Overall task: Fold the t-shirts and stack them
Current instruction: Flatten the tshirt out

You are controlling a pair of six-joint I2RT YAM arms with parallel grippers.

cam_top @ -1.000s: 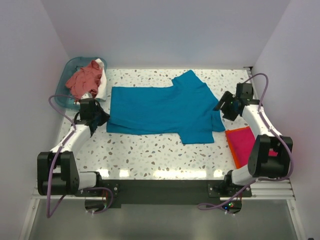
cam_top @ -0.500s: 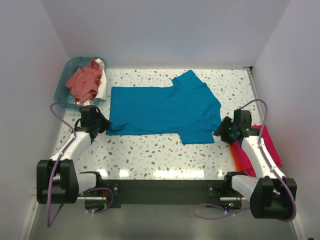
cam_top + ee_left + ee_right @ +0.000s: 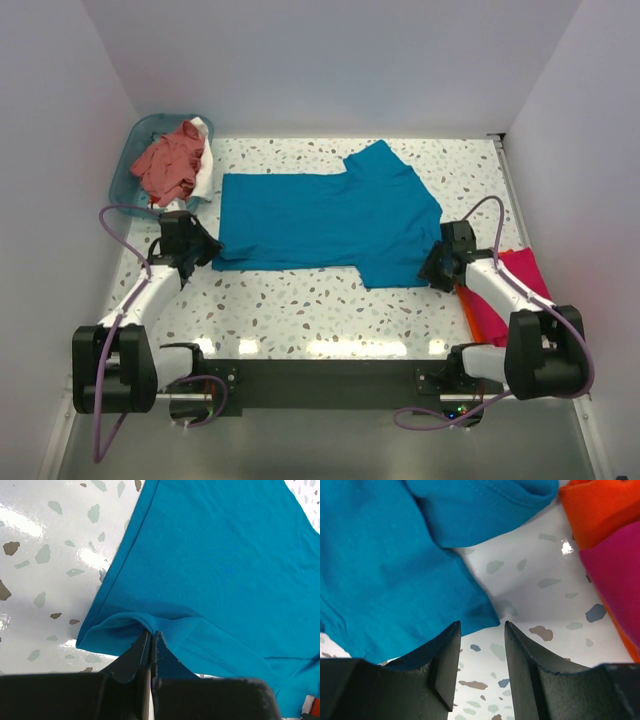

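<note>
speckled table (image 3: 300,300) with teal shirt (image 3: 330,215) spread flat. left gripper (image 3: 151,633) clamped on its near-left corner; right gripper (image 3: 481,628) parted over the near-right corner, beside pink shirt (image 3: 615,580) and orange shirt (image 3: 595,510).

Terrazzo table (image 3: 300,300) bears teal t-shirt (image 3: 330,220), orange t-shirt (image 3: 600,510) and basket (image 3: 121,176).

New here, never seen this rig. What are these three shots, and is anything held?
Two robot arms are bolted to a speckled table. One picture looks down from above; the other two come from wrist cameras. A teal t-shirt lies spread flat. The left tool is shut on its corner hem; the right tool is open at the other end, holding nothing. A magenta shirt and an orange shirt lie at right; a basket holds a salmon shirt and a white shirt.
</note>
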